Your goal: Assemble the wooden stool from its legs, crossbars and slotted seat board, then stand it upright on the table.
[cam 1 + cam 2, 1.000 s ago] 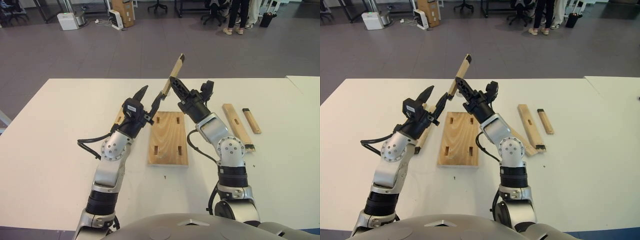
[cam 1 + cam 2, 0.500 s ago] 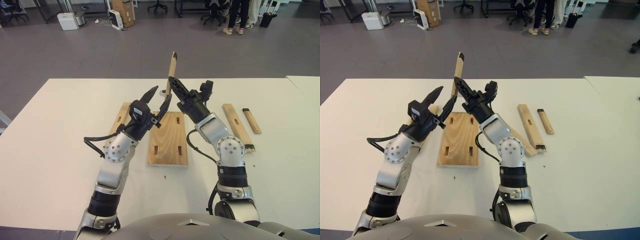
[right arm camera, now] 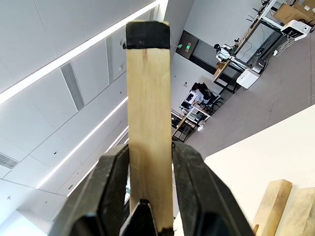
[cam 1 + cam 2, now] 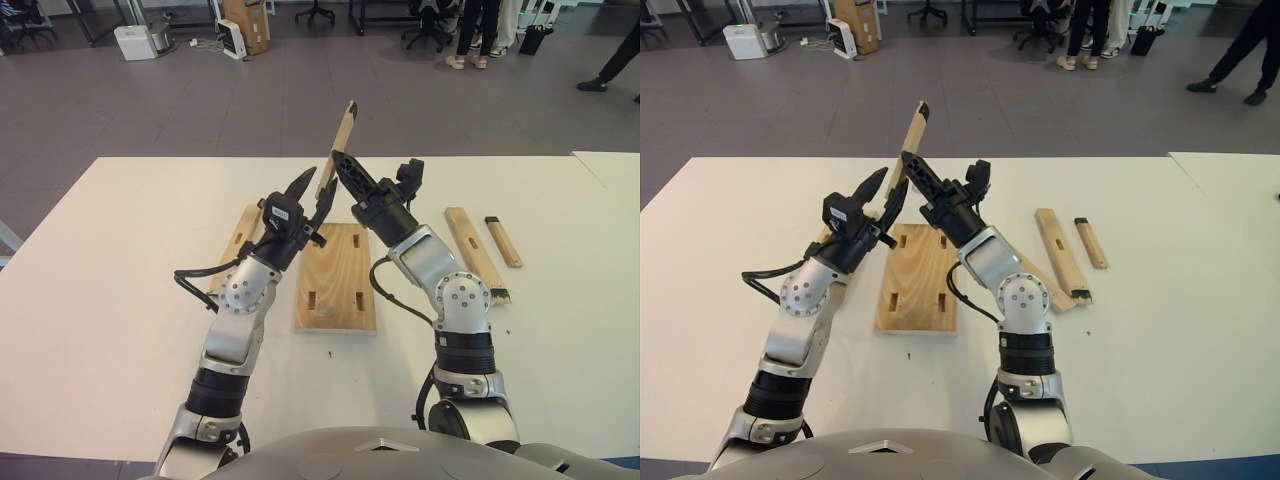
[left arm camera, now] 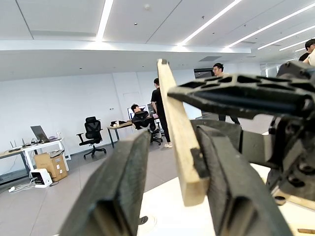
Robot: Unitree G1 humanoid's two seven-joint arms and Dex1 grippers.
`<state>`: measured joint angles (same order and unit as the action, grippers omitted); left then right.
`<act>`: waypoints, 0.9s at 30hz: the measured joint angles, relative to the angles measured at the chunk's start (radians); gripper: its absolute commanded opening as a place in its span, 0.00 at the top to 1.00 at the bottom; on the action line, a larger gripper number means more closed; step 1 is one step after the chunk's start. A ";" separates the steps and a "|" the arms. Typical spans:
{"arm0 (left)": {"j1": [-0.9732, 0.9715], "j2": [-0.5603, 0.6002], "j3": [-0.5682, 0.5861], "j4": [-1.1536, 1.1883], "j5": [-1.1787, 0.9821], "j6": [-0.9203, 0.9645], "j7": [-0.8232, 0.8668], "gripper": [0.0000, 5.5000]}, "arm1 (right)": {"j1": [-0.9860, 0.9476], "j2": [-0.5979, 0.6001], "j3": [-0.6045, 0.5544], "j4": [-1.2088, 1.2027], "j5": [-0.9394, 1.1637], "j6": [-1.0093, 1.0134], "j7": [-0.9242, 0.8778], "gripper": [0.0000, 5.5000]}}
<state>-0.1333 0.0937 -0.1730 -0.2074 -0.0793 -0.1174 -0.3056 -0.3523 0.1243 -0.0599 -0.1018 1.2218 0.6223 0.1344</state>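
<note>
My right gripper (image 4: 341, 160) is shut on a wooden crossbar (image 4: 341, 135) and holds it raised and tilted above the far end of the slotted seat board (image 4: 336, 277), which lies flat on the white table (image 4: 110, 260). My left gripper (image 4: 315, 188) is open, and the lower end of the crossbar sits between its fingers (image 5: 118, 187). The left wrist view has the crossbar (image 5: 176, 128) close to one finger, with the right gripper (image 5: 236, 96) just beyond. In the right wrist view the crossbar (image 3: 147, 88) is clamped between both fingers (image 3: 112, 191).
A leg (image 4: 236, 238) lies flat left of the seat board, partly under my left arm. Right of the board lie a long wooden piece (image 4: 470, 245), a short crossbar (image 4: 504, 241) and a further piece (image 4: 497, 292) by my right arm. The near table is bare.
My left gripper has risen and moved right until its open fingers straddle the crossbar's lower end. The right gripper has swung the crossbar more upright and a little to the left.
</note>
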 measured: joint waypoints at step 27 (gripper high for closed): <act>-0.138 0.427 0.073 0.040 0.088 0.182 -0.277 0.93 | -0.049 -0.360 0.200 0.030 -0.724 -0.252 0.151 0.46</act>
<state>-0.2711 0.5209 -0.1001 -0.1672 0.0082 0.0642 -0.5830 -0.4012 -0.2355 0.1398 -0.0714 0.4981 0.3704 0.2850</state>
